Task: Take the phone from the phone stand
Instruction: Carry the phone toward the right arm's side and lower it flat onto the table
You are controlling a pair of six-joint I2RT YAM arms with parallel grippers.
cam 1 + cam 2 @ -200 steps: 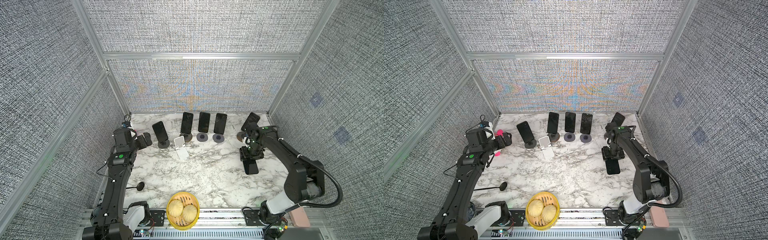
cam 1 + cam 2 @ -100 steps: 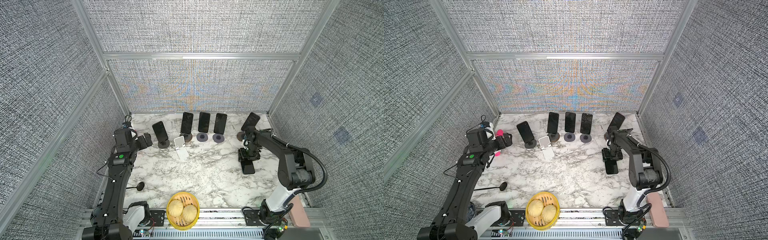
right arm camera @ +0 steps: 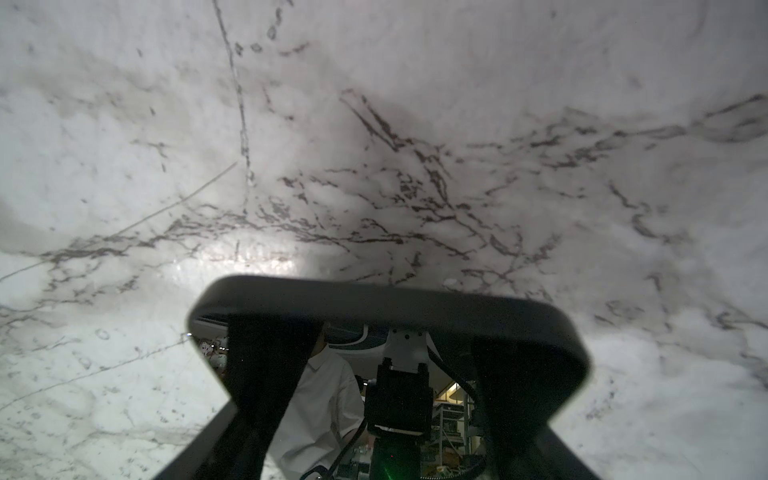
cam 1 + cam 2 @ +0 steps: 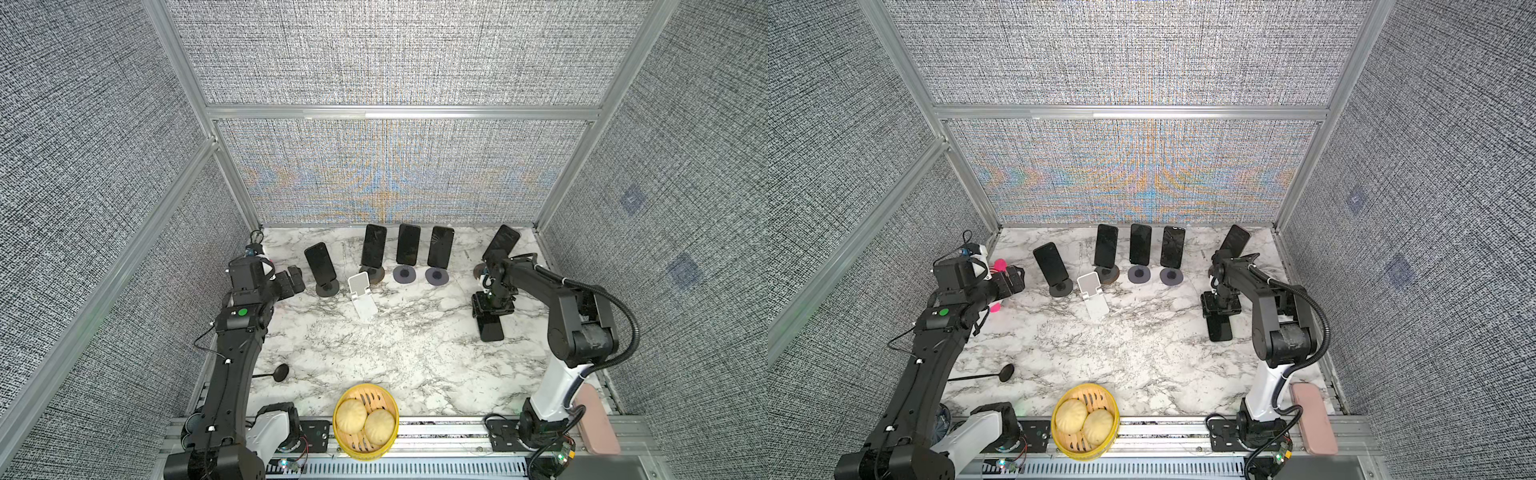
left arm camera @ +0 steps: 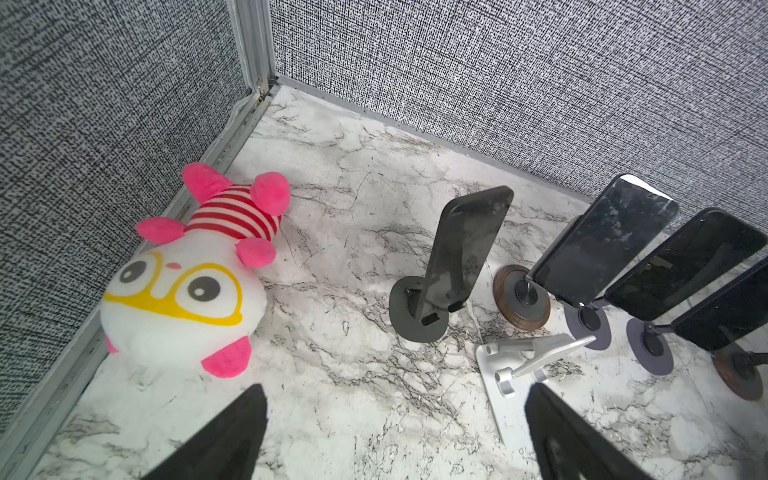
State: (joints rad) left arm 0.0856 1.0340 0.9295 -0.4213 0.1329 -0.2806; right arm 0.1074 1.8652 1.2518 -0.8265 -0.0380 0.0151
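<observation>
Right wrist view: right jaws clamp the phone (image 3: 386, 301) by its edges; left wrist view: left jaws gape wide.

A robotics lab's test cell — grey fabric walls (image 4: 374, 54) in an aluminium frame (image 4: 399, 112) boxing a marble-look tabletop (image 4: 415, 353), two black robot arms (image 4: 232, 374) mounted on a metal rail (image 4: 440, 434) at the near edge, a row of phones (image 4: 407, 244) on stands (image 4: 404, 274) along the far side.

Phone (image 4: 491, 330) flat; right fingers (image 4: 478, 306) clamping (far end)
</observation>
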